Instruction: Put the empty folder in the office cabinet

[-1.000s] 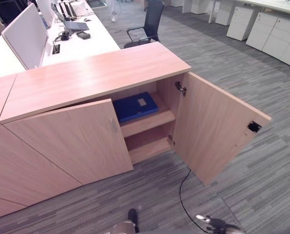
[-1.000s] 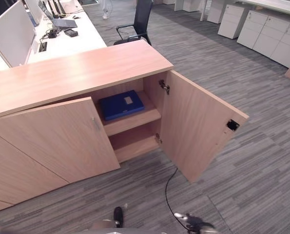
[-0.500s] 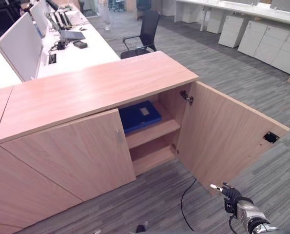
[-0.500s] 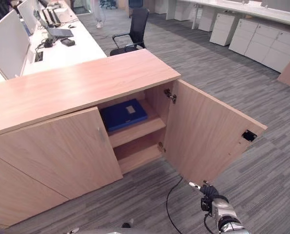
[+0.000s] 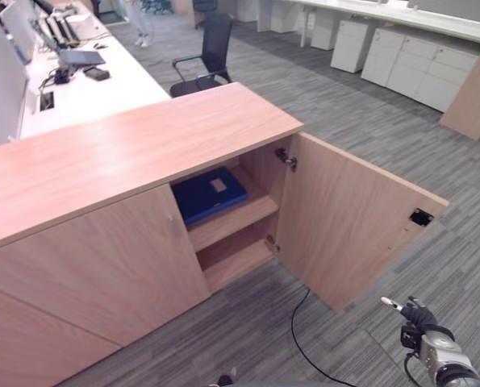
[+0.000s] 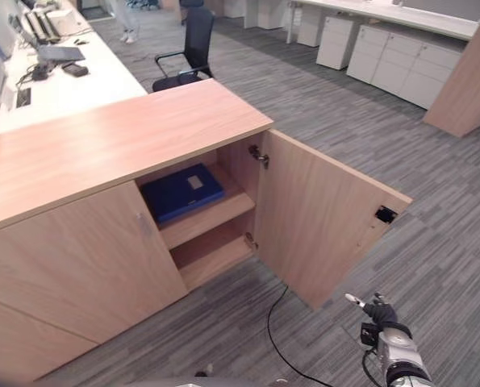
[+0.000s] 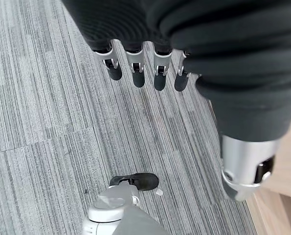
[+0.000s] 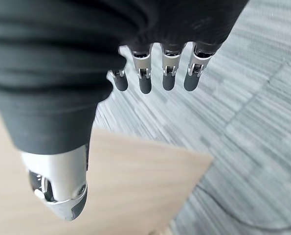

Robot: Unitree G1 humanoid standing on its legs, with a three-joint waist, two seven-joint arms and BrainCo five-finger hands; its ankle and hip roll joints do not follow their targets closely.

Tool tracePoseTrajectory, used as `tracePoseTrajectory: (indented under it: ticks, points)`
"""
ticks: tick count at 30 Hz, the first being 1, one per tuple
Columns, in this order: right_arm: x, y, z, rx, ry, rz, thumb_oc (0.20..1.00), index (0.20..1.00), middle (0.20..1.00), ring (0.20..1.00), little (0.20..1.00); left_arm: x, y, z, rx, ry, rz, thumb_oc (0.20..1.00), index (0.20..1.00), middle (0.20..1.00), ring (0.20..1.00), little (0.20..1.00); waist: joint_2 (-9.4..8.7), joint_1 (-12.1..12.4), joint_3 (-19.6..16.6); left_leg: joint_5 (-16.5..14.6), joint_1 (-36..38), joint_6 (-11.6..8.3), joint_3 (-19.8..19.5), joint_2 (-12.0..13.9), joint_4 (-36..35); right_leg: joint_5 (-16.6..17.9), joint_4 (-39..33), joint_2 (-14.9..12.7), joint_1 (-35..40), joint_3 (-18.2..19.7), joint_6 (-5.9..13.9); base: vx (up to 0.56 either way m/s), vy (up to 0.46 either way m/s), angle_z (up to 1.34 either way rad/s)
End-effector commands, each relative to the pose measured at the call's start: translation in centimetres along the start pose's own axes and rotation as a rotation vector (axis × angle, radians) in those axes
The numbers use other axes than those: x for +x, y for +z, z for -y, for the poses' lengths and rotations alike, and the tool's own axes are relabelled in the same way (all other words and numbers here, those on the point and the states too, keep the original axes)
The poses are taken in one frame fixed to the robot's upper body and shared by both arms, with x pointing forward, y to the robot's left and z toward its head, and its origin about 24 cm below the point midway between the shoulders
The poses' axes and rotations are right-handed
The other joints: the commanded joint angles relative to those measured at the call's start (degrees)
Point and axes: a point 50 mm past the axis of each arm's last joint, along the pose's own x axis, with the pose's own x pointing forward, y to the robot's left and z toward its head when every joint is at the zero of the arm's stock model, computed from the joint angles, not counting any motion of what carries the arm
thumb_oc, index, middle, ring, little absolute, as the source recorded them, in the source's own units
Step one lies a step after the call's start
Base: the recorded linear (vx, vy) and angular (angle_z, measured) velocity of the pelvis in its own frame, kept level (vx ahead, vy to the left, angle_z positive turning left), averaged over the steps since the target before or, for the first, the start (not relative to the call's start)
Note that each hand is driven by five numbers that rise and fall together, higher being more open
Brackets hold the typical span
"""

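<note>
Most of the job looks done: the blue folder [image 5: 209, 193] lies flat on the upper shelf of the cabinet [image 5: 143, 145], well beyond the right hand [image 8: 155, 73]. Both hands hang empty, fingers straight, left hand [image 7: 145, 68] over carpet. Only the open door [image 5: 352, 218] remains, probably.

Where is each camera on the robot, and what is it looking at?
Left eye view: on the head, looking down at the cabinet, its open door and the blue folder on the upper shelf; the right hand shows low down.
Right eye view: beside it, same scene.
Left wrist view: on the left arm, looking past the left hand at grey carpet.
Right wrist view: on the right arm, looking past its fingers at the door and carpet.
Both eyes share the cabinet and folder.
</note>
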Motion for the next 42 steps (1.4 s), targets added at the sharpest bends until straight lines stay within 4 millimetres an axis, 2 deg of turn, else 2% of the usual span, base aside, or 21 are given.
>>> tracePoseTrajectory:
  ticks: [1, 6, 7, 8, 12, 14, 15, 22, 23, 25, 27, 28, 32, 33, 34, 37, 38, 39, 40, 41, 42]
  points:
    - [0.6, 4.4, 1.2, -0.01, -0.033, 0.13, 1.0, 1.0, 1.0, 1.0, 1.0, 0.0, 1.8, -0.3, 0.021, 0.004, 0.048, 1.0, 1.0, 1.0, 1.0, 1.0, -2.48, 1.03, -0.48, -4.24, -0.5, 0.91, -1.59, -2.13, 0.33, 5.14, -5.03, 0.97, 2.63, -0.61, 2.14, 0.05, -0.204, -0.05]
    - [0.9, 8.0, 2.2, -0.082, -0.034, 0.203, 1.0, 1.0, 1.0, 1.0, 1.0, 0.1, 2.6, 0.2, 0.055, -0.019, 0.074, 1.0, 1.0, 1.0, 1.0, 1.0, -3.09, 0.92, -0.48, -3.85, -0.82, -0.5, -1.22, -0.23, 0.87, 4.42, -6.5, 3.12, 3.27, -0.18, 1.13, 0.06, -0.197, -0.1]
    - [0.9, 9.7, 1.8, -0.109, -0.022, 0.254, 1.0, 1.0, 1.0, 1.0, 1.0, 0.1, 2.6, 0.1, 0.052, -0.016, 0.074, 1.0, 1.0, 1.0, 1.0, 1.0, -3.33, 0.91, -0.33, -3.71, -0.94, -0.99, -1.12, 0.36, 1.33, 4.28, -7.07, 3.83, 3.5, -0.01, 0.77, 0.04, -0.144, -0.02]
    - [0.9, 9.8, 1.7, -0.11, -0.021, 0.255, 1.0, 1.0, 1.0, 1.0, 1.0, 0.1, 2.6, 0.1, 0.051, -0.016, 0.074, 1.0, 1.0, 1.0, 1.0, 1.0, -3.31, 0.86, -0.3, -3.72, -0.95, -1.01, -1.12, 0.38, 1.37, 4.29, -7.11, 3.86, 3.52, -0.01, 0.75, 0.04, -0.133, -0.02]
    - [0.5, 14.0, 0.2, -0.203, 0.023, 0.389, 1.0, 1.0, 1.0, 1.0, 1.0, 0.0, 2.8, -0.1, 0.035, -0.007, 0.082, 1.0, 1.0, 1.0, 1.0, 1.0, -3.84, 1.32, -0.23, -3.6, -1.07, -1.74, -1.04, 1.57, 2.4, 3.99, -7.73, 4.98, 3.95, -0.09, 0.0, 0.04, -0.111, 0.0]
    - [0.3, 14.8, -0.2, -0.215, 0.034, 0.413, 1.0, 1.0, 1.0, 1.0, 1.0, 0.1, 2.7, -0.1, 0.032, -0.006, 0.081, 1.0, 1.0, 1.0, 1.0, 1.0, -3.9, 1.37, -0.16, -3.61, -1.09, -1.89, -1.03, 1.75, 2.62, 3.9, -7.89, 5.2, 4.15, -0.17, -0.16, 0.04, -0.085, 0.0]
    - [0.0, 16.4, -1.2, -0.235, 0.073, 0.468, 1.0, 1.0, 1.0, 1.0, 1.0, 0.1, 2.5, 0.0, 0.029, -0.011, 0.075, 1.0, 1.0, 1.0, 1.0, 1.0, -4.1, 1.72, -0.15, -3.57, -1.11, -2.13, -1.05, 2.03, 2.98, 3.71, -8.19, 5.62, 4.45, -0.23, -0.41, 0.04, -0.075, 0.01]
    - [-2.1, 20.8, -5.1, -0.219, 0.248, 0.671, 1.0, 1.0, 1.0, 1.0, 1.0, 0.0, 2.1, -0.2, 0.032, -0.01, 0.065, 1.0, 1.0, 1.0, 1.0, 1.0, -4.48, 2.69, -0.26, -2.86, -1.18, -2.94, -1.15, 2.59, 2.86, 3.61, -9.48, 6.5, 5.62, -1.19, -0.89, 0.03, -0.043, 0.05]
    - [-2.1, 20.8, -5.1, -0.22, 0.249, 0.671, 1.0, 1.0, 1.0, 1.0, 1.0, 0.0, 2.1, -0.2, 0.032, -0.01, 0.065, 1.0, 1.0, 1.0, 1.0, 1.0, -4.48, 2.68, -0.26, -2.86, -1.18, -2.94, -1.16, 2.59, 2.86, 3.61, -9.49, 6.5, 5.63, -1.2, -0.89, 0.0, 0.0, 0.0]
    - [-3.5, 22.8, -7.6, -0.2, 0.351, 0.768, 1.0, 1.0, 1.0, 1.0, 1.0, 0.0, 1.9, -0.3, 0.03, -0.005, 0.06, 1.0, 1.0, 1.0, 1.0, 1.0, -4.55, 3.43, -0.4, -2.49, -0.82, -3.13, -1.38, 2.55, 2.34, 3.36, -9.79, 6.73, 6.23, -1.52, -1.1, 0.02, -0.003, -0.01]
    - [-3.9, 23.3, -8.4, -0.191, 0.378, 0.794, 1.0, 1.0, 1.0, 1.0, 1.0, 0.0, 1.7, -0.4, 0.032, -0.001, 0.055, 1.0, 1.0, 1.0, 1.0, 1.0, -4.56, 3.66, -0.43, -2.32, -0.7, -3.2, -1.43, 2.53, 2.14, 3.31, -9.91, 6.84, 6.42, -1.66, -1.16, 0.0, 0.0, 0.0]
    - [-4.7, 24.1, -9.7, -0.176, 0.429, 0.834, 1.0, 1.0, 1.0, 1.0, 1.0, 0.0, 1.5, -0.7, 0.033, 0.009, 0.047, 1.0, 1.0, 1.0, 1.0, 1.0, -4.67, 4.24, -0.58, -2.1, -0.71, -3.27, -1.6, 2.57, 1.8, 3.35, -10.27, 6.97, 6.65, -1.88, -1.24, 0.01, -0.004, 0.04]
    - [-5.7, 24.9, -12.0, -0.155, 0.511, 0.868, 1.0, 1.0, 1.0, 1.0, 1.0, -0.1, 1.1, -1.1, 0.021, 0.022, 0.035, 1.0, 1.0, 1.0, 1.0, 1.0, -4.88, 5.13, -0.79, -1.87, -0.72, -3.33, -1.92, 2.58, 1.33, 3.55, -11.27, 7.41, 6.81, -2.11, -1.41, 0.0, 0.0, 0.03]
    - [-6.6, 25.3, -13.4, -0.15, 0.574, 0.893, 1.0, 1.0, 1.0, 1.0, 1.0, -0.1, 1.1, -1.2, 0.009, 0.031, 0.034, 1.0, 1.0, 1.0, 1.0, 1.0, -4.96, 5.53, -0.76, -1.8, -0.78, -3.32, -2.08, 2.58, 1.25, 3.71, -11.69, 7.56, 6.86, -2.09, -1.49, 0.0, 0.0, 0.0]
    - [-6.6, 25.3, -13.5, -0.15, 0.574, 0.893, 1.0, 1.0, 1.0, 1.0, 1.0, -0.1, 1.0, -1.2, 0.009, 0.032, 0.033, 1.0, 1.0, 1.0, 1.0, 1.0, -4.97, 5.49, -0.77, -1.8, -0.78, -3.32, -2.09, 2.58, 1.25, 3.72, -11.71, 7.56, 6.87, -2.09, -1.49, 0.0, 0.0, 0.0]
    - [-10.7, 25.3, -17.4, -0.122, 0.836, 0.995, 1.0, 1.0, 1.0, 1.0, 1.0, -0.2, 0.5, -1.5, -0.035, 0.053, 0.019, 1.0, 1.0, 1.0, 1.0, 1.0, -5.18, 5.81, -0.55, -1.94, -1.04, -3.26, -2.09, 2.56, 1.45, 3.88, -12.19, 7.83, 6.72, -1.7, -1.62, -0.02, 0.008, -0.07]
    - [-13.5, 24.3, -19.5, -0.003, 1.074, 1.006, 1.0, 1.0, 1.0, 1.0, 1.0, -0.1, 0.2, -1.2, -0.053, 0.053, 0.007, 1.0, 1.0, 1.0, 1.0, 1.0, -5.24, 5.95, -0.36, -2.01, -1.25, -3.26, -2.05, 2.62, 1.77, 3.95, -12.3, 7.84, 6.55, -1.58, -1.68, -0.03, 0.013, -0.15]
    - [-14.5, 23.5, -20.3, 0.078, 1.174, 0.989, 1.0, 1.0, 1.0, 1.0, 1.0, -0.1, 0.0, -1.2, -0.05, 0.053, 0.0, 1.0, 1.0, 1.0, 1.0, 1.0, -5.24, 6.0, -0.3, -2.03, -1.34, -3.25, -2.09, 2.63, 1.92, 3.97, -12.36, 7.85, 6.51, -1.58, -1.72, -0.03, 0.008, -0.13]
    - [-14.5, 23.5, -20.3, 0.079, 1.175, 0.988, 1.0, 1.0, 1.0, 1.0, 1.0, -0.1, 0.0, -1.2, -0.05, 0.054, -0.001, 1.0, 1.0, 1.0, 1.0, 1.0, -5.27, 6.0, -0.38, -2.04, -1.37, -3.26, -2.09, 2.62, 1.93, 3.96, -12.37, 7.85, 6.5, -1.59, -1.72, -0.02, 0.015, -0.1]
    - [-16.8, 21.3, -22.4, 0.237, 1.397, 0.909, 1.0, 1.0, 1.0, 1.0, 1.0, -0.1, -0.4, -0.8, -0.031, 0.049, -0.021, 1.0, 1.0, 1.0, 1.0, 1.0, -5.32, 6.19, -0.33, -2.1, -1.46, -3.2, -2.02, 2.54, 2.23, 4.13, -12.44, 7.81, 6.58, -1.64, -1.82, -0.02, 0.016, -0.1]
    - [-18.1, 20.3, -23.4, 0.245, 1.491, 0.878, 1.0, 1.0, 1.0, 1.0, 1.0, -0.1, -0.3, -0.8, -0.024, 0.045, -0.02, 1.0, 1.0, 1.0, 1.0, 1.0, -5.39, 6.34, -0.33, -2.17, -1.48, -3.19, -2.02, 2.5, 2.36, 4.13, -12.45, 7.81, 6.52, -1.67, -1.85, -0.02, 0.016, -0.09]
